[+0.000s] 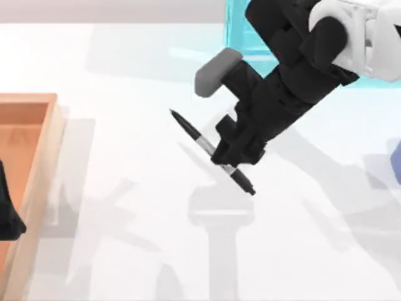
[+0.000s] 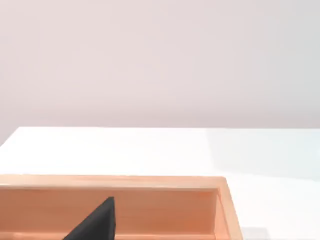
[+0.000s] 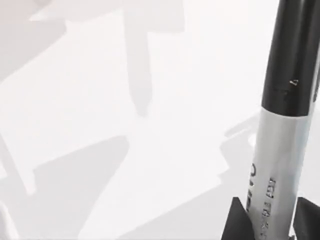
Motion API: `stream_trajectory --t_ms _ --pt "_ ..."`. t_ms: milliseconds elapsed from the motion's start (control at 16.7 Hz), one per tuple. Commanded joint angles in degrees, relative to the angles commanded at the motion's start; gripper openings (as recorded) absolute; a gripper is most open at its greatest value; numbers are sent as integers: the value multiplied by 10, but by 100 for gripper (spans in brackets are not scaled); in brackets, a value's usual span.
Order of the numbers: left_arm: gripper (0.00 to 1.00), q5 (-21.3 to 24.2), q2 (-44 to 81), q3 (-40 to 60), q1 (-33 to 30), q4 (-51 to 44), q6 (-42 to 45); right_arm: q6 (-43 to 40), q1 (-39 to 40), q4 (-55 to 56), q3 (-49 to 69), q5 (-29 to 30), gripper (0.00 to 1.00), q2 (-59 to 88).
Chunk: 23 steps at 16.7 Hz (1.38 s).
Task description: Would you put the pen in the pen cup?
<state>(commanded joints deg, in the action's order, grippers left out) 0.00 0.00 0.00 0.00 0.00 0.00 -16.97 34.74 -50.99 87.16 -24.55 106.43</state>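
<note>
From above, the pen (image 1: pixel 210 150) is seen gripped round its middle by the fingers of the right gripper (image 1: pixel 233 149), over the centre of the white bench (image 1: pixel 125 238). A sliver of the pen cup (image 1: pixel 396 160) sits at the right edge. The left gripper (image 1: pixel 7 213) is parked over the wooden tray (image 1: pixel 28 119) at the left; whether its fingers are open cannot be told.

In the left wrist view, a dark fingertip (image 2: pixel 97 222) is seen above the tray (image 2: pixel 150 200).

In the right wrist view, the pen (image 3: pixel 285 125) is clamped between two black fingers (image 3: pixel 235 222).

- pen (image 1: pixel 203 145): slim black marker with a silver-grey printed label round its middle, pointed end toward the top view's upper left, lying diagonally near table centre, pinched at mid-body
- pen cup (image 1: pixel 396 160): periwinkle-blue sliver at the table's right edge, well apart from the pen
</note>
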Motion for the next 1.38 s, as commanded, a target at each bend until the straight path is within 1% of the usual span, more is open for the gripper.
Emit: stream_trajectory --t_ms 540,720,900,1020,1140,1260,1380 --pt "100 0 0 0 0 0 0 119 -330 475 -177 -412 0 66" --pt "100 0 0 0 0 0 0 140 -438 644 -221 -541 0 83" --pt "100 0 0 0 0 0 0 145 -533 798 -247 -655 0 84" --pt "100 0 0 0 0 0 0 142 -585 881 -255 -717 0 78" --pt "100 0 0 0 0 0 0 135 -626 942 -259 -767 0 69" --pt "100 0 0 0 0 0 0 128 -651 977 -259 -797 0 59" --pt "100 0 0 0 0 0 0 125 -659 988 -259 -807 0 56"
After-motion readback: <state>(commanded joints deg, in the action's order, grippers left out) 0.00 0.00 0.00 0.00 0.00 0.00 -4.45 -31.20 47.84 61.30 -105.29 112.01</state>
